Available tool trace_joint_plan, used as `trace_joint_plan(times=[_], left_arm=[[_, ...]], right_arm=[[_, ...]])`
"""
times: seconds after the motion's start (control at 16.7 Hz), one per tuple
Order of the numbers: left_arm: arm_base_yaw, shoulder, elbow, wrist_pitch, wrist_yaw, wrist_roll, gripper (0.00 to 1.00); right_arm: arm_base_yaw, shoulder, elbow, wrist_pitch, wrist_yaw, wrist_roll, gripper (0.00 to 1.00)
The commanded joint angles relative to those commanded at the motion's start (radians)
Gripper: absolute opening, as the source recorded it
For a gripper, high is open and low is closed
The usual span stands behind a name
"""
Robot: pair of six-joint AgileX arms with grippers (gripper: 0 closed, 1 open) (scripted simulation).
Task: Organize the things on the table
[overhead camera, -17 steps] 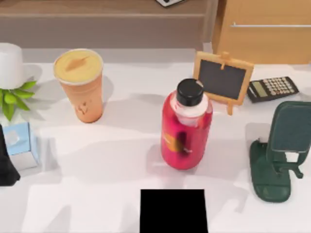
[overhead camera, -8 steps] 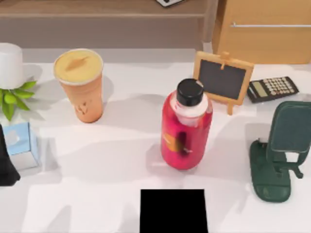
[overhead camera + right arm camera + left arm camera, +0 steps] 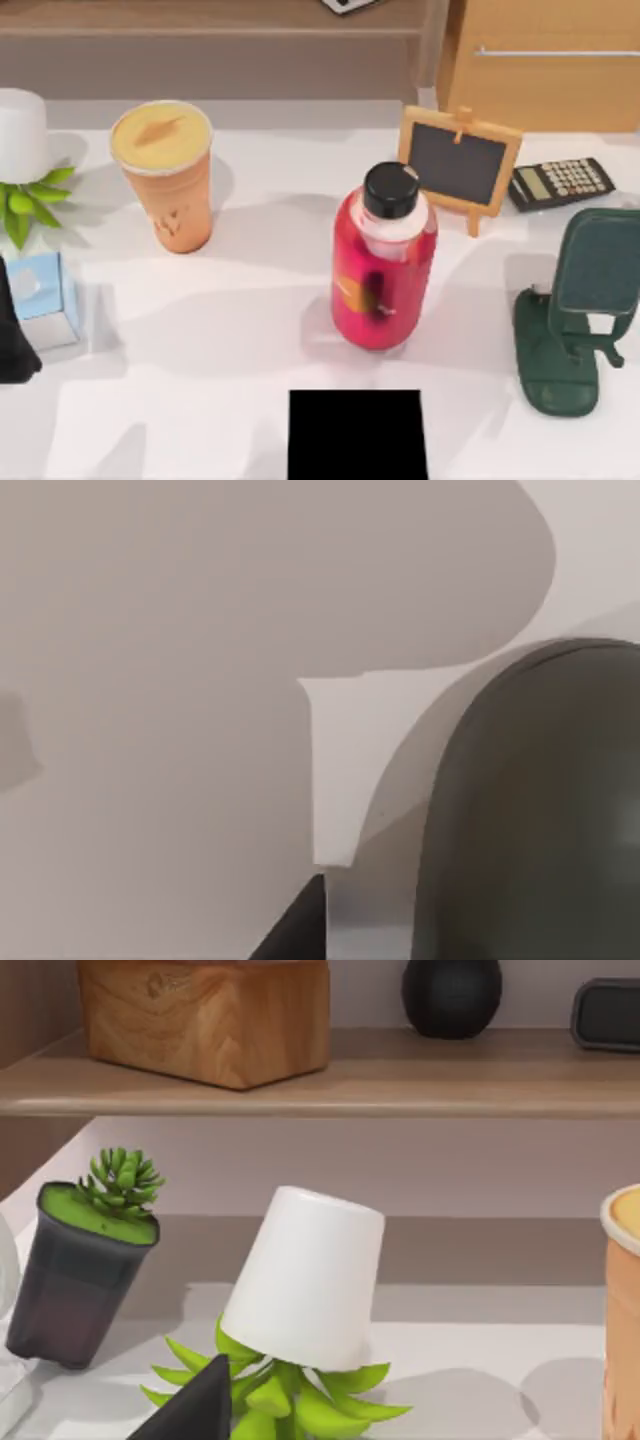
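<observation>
On the white table [image 3: 250, 350] we've got an orange cup [image 3: 170, 180] topped yellowish, a red bottle [image 3: 383, 275] with a black cap, a dark green stand [image 3: 570, 320], a wood-framed black chalkboard [image 3: 460, 165], a pale blue box [image 3: 42, 298] and a black square [image 3: 357, 435].

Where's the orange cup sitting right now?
In the top view the orange cup stands upright on the table's left half toward the back, between the white-potted green plant on its left and the red bottle on its right.
</observation>
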Motion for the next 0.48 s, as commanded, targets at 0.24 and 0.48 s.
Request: trace_joint_plan(times=[0.24, 0.48], left_arm=[[0.000, 0.000, 0.000, 0.000, 0.000, 0.000, 1.00], [0.000, 0.000, 0.000, 0.000, 0.000, 0.000, 1.00]], right_arm=[[0.000, 0.000, 0.000, 0.000, 0.000, 0.000, 0.02], [0.000, 0.000, 0.000, 0.000, 0.000, 0.000, 0.00]])
